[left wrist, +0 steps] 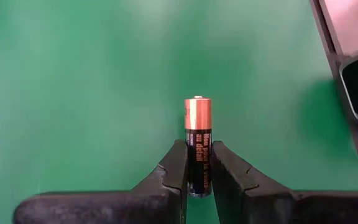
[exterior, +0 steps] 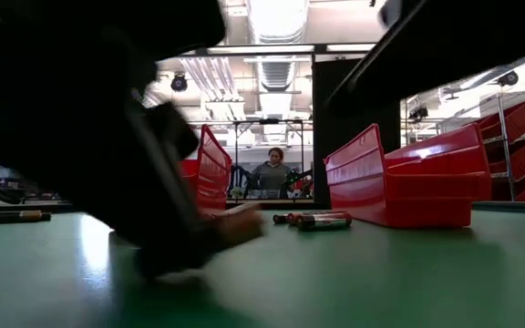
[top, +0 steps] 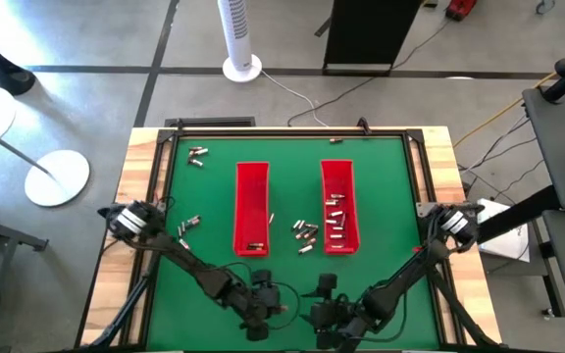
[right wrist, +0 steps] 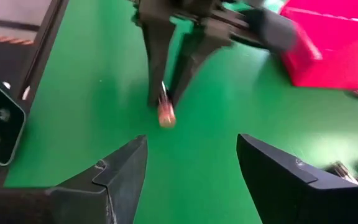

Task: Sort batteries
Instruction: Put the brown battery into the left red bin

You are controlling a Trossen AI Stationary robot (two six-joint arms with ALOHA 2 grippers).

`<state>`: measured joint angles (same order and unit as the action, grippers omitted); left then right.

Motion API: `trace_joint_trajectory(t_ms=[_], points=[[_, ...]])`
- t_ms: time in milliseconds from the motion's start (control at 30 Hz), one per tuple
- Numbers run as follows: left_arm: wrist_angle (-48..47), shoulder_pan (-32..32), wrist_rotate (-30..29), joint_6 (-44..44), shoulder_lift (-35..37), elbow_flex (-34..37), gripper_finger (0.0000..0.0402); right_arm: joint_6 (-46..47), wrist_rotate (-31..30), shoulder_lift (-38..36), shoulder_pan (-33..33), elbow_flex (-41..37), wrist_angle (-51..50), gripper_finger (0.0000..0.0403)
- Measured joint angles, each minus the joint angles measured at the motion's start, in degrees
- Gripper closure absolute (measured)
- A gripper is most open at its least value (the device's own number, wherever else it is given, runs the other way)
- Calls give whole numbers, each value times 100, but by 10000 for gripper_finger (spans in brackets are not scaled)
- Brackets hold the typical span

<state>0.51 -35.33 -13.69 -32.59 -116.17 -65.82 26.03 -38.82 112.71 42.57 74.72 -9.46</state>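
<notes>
Setting: green matte worktop [top: 204, 196] framed in pale wood, grey workshop floor around it; a person stands far off in the room beyond.
Held battery: a small copper-topped black cylinder [left wrist: 197, 146], clamped by its dark lower half between the left gripper [left wrist: 197, 177] fingers at the near middle of the worktop, copper end sticking out.
Handling: I judge it light, rigid and smooth-skinned, so apt to roll or slip; a grip across the round body at mid-length looks safest.
Left fingers: clenched on the battery.
Right gripper: [right wrist: 191, 168] just to the right of the left one, fingers spread wide and holding nothing, pointed at the held battery.
Loose batteries: a cluster [top: 305, 233] between the two trays, a small group to the left, another few [top: 198, 155] at the back left.
Trays: two long red plastic bins, glossy and hard-walled; the left tray [top: 252, 201] holds two batteries at its near end, the right tray [top: 337, 176] holds several.
</notes>
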Motion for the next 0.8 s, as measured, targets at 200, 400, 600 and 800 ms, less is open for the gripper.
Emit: trace_joint_trajectory(t_ms=[200, 400, 600, 800], points=[[-67, 131, 75, 383, -298, -400, 373, -59, 433, 275, -196, -2, 256, 179], [-130, 328, 99, 552, -318, -462, 373, -60, 919, 417, -373, -66, 244, 183], [-146, 468, 94, 503, -299, -400, 356, -117, 1066, 400, -433, -74, 311, 179], [-193, 479, 73, 574, -307, -385, 313, -58, 1103, 648, -527, -105, 406, 186]])
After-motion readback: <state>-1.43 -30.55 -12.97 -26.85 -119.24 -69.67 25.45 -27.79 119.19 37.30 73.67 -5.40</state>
